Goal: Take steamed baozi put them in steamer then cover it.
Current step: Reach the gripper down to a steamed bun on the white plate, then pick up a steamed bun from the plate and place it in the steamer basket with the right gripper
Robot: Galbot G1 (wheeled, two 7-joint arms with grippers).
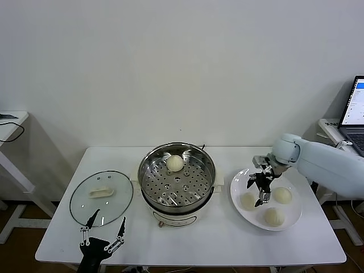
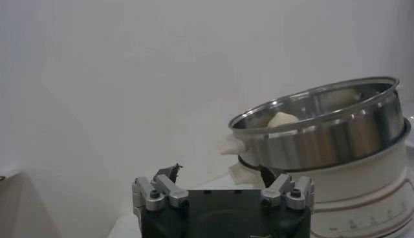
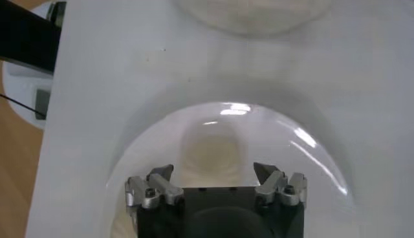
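White wall (image 1: 170,68) behind table (image 1: 227,239), laptop (image 1: 354,111) rt.

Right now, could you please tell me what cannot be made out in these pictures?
- Head view: the right gripper covers part of one steamed baozi on the plate.
- Head view: the left gripper, open beside the cover, has its arm cut off by the edge.
- Left wrist view: the steamer wall hides most of its baozi.

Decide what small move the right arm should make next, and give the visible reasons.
Probably lower the open right pincer onto the bun just below it and close. One bun already sits in the steamer, three remain on the plate, and the pincer hangs above them, holding nothing. The left pincer waits open by the lid.
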